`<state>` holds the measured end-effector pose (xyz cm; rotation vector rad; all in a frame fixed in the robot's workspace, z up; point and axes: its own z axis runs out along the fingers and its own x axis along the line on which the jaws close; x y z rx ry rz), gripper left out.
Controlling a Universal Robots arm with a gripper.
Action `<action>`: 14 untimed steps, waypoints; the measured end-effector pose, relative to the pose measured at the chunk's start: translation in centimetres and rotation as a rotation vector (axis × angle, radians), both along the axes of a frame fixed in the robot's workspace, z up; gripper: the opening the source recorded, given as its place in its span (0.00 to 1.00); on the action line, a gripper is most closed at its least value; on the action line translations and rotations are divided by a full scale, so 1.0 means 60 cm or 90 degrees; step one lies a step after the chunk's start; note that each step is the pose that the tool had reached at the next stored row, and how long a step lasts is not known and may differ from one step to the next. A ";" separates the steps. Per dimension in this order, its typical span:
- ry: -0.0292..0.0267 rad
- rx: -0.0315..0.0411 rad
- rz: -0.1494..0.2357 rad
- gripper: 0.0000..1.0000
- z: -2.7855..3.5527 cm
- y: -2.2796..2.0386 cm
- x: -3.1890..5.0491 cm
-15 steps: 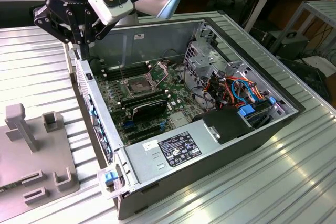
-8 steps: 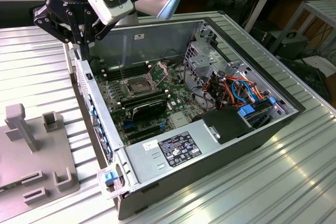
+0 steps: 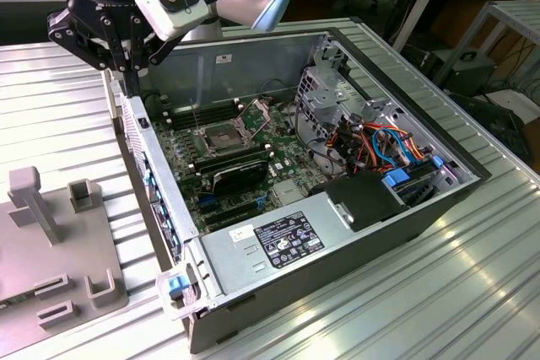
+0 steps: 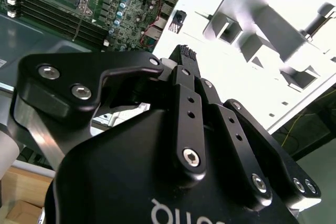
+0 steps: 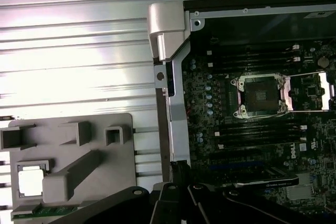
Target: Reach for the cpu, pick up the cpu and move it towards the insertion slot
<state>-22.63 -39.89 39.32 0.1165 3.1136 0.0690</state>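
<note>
ribbed metal table (image 3: 472, 292) bears computer case (image 3: 261, 56), grey fixture (image 3: 51, 267).

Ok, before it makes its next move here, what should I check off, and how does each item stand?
1. cpu seated in the grey fixture: ok, it lies flat in a pocket, apart from the gripper.
2. Gripper above the cpu: not ok, it hangs by the computer case wall.
3. insertion slot open: ok, the metal plate is swung aside and the dark centre is exposed.
4. Insertion slot empty: ok, no chip in it.
5. Cpu corner orientation: cannot tell.
</note>
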 end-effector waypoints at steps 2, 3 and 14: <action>0.0000 0.0000 0.000 0.11 0.000 0.0000 -0.003; 0.0000 0.0000 0.000 0.11 0.000 0.0000 -0.004; 0.0000 -0.0001 0.000 0.11 0.000 0.0000 -0.016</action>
